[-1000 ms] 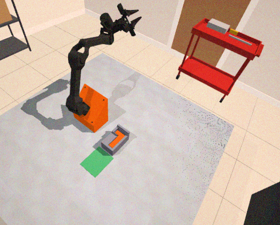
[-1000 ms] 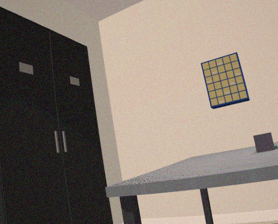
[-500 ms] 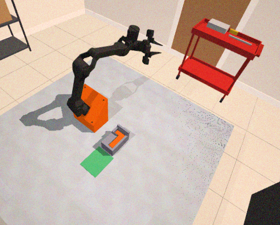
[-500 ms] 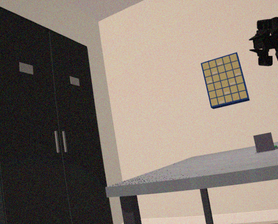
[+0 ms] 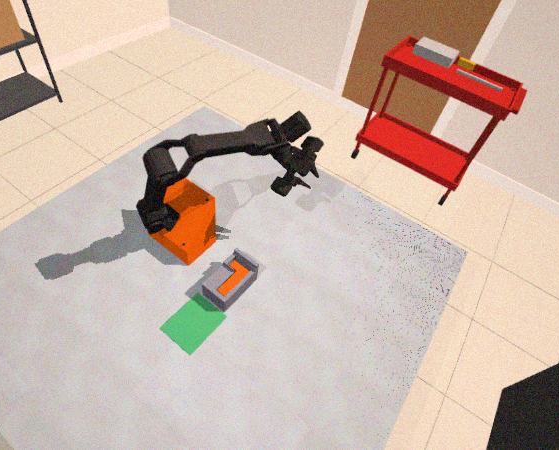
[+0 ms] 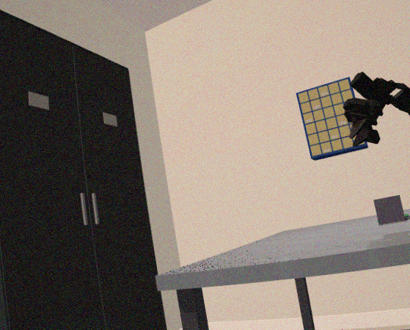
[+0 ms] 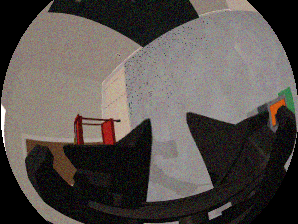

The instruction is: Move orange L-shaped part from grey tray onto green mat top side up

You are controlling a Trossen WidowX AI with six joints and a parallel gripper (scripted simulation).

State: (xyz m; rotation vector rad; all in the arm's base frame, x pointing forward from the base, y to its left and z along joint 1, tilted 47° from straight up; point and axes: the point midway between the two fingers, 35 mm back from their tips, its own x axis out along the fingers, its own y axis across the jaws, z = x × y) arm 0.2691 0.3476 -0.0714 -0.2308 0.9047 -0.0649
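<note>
The orange L-shaped part [image 5: 233, 282] [image 7: 277, 105] lies in the pocket of the grey tray [image 5: 218, 278] [image 6: 389, 210] and looks flat, level with the tray's top. Its L-shaped end is at the tray's end away from the mat, and its straight end points towards the mat. The green mat [image 5: 191, 329] [image 7: 288, 95] lies beside the tray with nothing on it. My gripper [image 5: 313, 182] [image 6: 353, 141] [image 7: 168, 119] is partly open and empty. It hangs high over the table, well away from tray and mat. The part is hidden behind the tray's side in the exterior view.
The arm's orange base block [image 5: 199, 227] stands near the tray, by one of its long sides. The tray has a raised wall [image 5: 247, 258] at its far end. A red cart [image 5: 414, 147] stands beyond the table, and a dark cabinet [image 6: 50, 165] stands off another side of the table.
</note>
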